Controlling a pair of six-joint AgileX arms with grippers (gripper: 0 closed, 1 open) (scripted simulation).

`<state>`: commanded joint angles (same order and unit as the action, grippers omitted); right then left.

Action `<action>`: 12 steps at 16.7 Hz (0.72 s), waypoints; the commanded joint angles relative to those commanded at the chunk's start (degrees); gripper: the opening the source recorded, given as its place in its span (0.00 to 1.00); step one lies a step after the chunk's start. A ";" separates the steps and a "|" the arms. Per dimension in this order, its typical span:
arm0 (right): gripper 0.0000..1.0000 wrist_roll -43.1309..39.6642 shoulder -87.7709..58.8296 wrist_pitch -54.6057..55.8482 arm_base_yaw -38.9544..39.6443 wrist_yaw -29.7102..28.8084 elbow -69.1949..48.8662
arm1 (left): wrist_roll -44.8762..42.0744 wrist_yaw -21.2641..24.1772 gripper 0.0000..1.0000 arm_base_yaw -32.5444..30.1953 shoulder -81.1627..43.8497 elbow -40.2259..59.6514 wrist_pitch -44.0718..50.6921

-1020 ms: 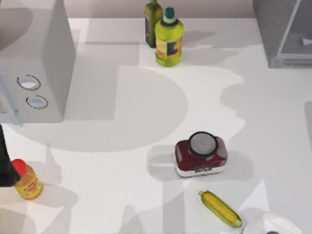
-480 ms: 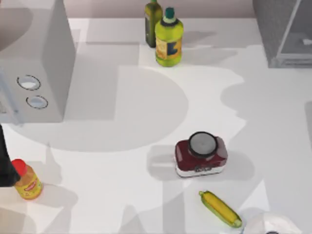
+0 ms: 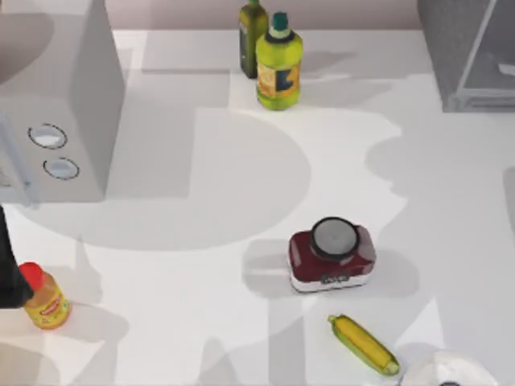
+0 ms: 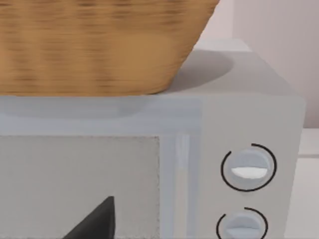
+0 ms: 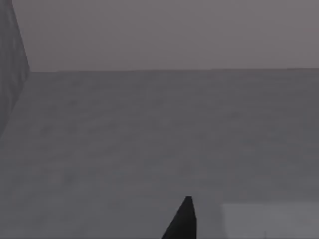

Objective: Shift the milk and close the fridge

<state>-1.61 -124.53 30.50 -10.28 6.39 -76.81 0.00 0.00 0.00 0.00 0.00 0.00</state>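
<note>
Fridge (image 3: 471, 52): table's 1 o'clock corner in the top view; its grey interior faces the right wrist camera. A right fingertip (image 5: 183, 219) shows there; jaw state cannot be determined. Left arm (image 3: 8, 265): 9 o'clock edge, beside the yellow red-capped bottle (image 3: 44, 299); jaw state cannot be determined. Its wrist camera faces the microwave (image 4: 249, 149), basket (image 4: 99, 45) on top. Red jar (image 3: 331, 256): 5 o'clock from centre.

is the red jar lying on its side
No, the red jar stands upright on the table, its round grey lid facing up in the top view.
</note>
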 joint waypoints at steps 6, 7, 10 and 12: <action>1.00 0.00 0.00 0.00 0.00 0.00 0.00 | 0.00 0.00 1.00 0.00 0.00 0.00 0.00; 1.00 0.00 0.00 0.00 0.00 0.00 0.00 | 0.00 0.00 1.00 0.00 0.00 0.00 0.00; 1.00 0.00 0.00 0.00 0.00 0.00 0.00 | 0.00 0.00 1.00 0.00 0.00 0.00 0.00; 1.00 0.00 0.05 0.00 0.11 0.00 0.01 | 0.00 0.00 1.00 0.00 0.00 0.00 0.00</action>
<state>-1.61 -124.48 30.51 -10.17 6.39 -76.80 0.00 0.00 0.00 0.00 0.00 0.00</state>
